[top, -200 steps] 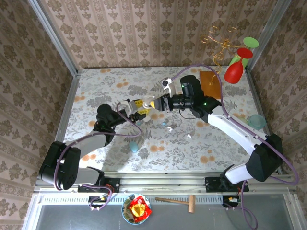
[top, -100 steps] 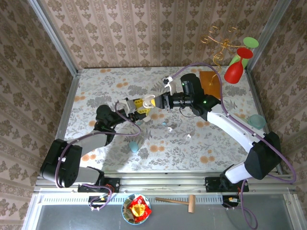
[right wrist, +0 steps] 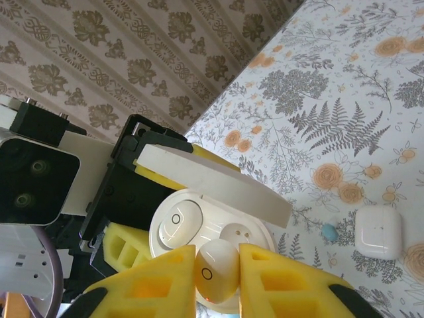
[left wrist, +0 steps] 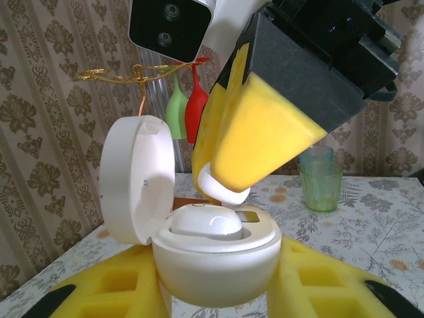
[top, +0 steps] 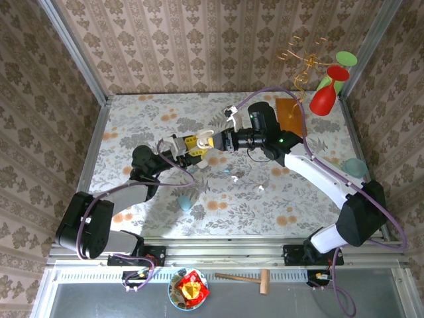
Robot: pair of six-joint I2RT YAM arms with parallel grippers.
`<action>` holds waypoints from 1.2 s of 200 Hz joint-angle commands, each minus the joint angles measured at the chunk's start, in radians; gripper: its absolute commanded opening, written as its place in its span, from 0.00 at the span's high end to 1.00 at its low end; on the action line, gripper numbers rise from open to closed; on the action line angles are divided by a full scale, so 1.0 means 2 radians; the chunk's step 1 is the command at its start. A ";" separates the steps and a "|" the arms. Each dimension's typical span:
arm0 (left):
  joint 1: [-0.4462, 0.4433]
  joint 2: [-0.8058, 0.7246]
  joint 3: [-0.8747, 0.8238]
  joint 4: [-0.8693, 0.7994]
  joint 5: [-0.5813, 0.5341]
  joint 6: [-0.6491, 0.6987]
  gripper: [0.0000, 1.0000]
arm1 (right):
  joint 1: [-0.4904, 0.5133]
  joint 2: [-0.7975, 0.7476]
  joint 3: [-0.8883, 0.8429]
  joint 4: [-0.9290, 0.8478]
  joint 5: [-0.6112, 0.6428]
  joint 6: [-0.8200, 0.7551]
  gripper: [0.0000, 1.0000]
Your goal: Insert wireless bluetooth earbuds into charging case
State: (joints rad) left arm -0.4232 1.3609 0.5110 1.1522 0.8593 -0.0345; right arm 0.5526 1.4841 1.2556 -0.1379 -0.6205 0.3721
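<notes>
- Over the middle of the floral table (top: 265, 212), in the top view, the left gripper (top: 190, 147) and right gripper (top: 209, 141) meet tip to tip. Their yellow pads crowd so close that what they hold is hard to make out there.
- From the left wrist, the bottom of the charging case (left wrist: 215, 255) is in view just above the frame edge. The earbud (left wrist: 222, 192) shows as a white crescent under the right gripper's fingers (left wrist: 258, 139).
- Whether that earbud touches the case, I cannot tell.
- The case is glossy white and rounded like a pebble, with its hinged lid (left wrist: 136, 179) swung up to one side. The gripper pads are matte yellow, with square recesses.
- A second earbud (left wrist: 199, 222), smooth and white, lies seated in one socket, with the empty socket (right wrist: 237, 235) beside it.
- The left gripper is clamped on the case's lower half, one pad on each side.
- The right gripper is pinched on the earbud, holding it just above the case's open top.
- A pale blue earbud (right wrist: 328, 231) lies on the table just beside a white rectangular case (right wrist: 379, 232), apart from both grippers.
</notes>
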 commanded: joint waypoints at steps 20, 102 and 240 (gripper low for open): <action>0.002 0.002 0.011 0.026 0.002 -0.011 0.85 | -0.002 0.004 0.021 -0.020 0.009 0.003 0.70; 0.004 0.006 0.008 0.028 -0.001 -0.009 0.84 | -0.003 -0.025 0.016 -0.024 0.032 -0.002 0.49; -0.003 0.002 0.004 -0.005 -0.001 0.034 0.84 | -0.004 0.046 0.125 -0.169 0.117 0.031 0.17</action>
State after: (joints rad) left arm -0.4252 1.3735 0.5110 1.1404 0.8680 0.0124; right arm 0.5484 1.5539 1.4960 -0.3706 -0.3943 0.4263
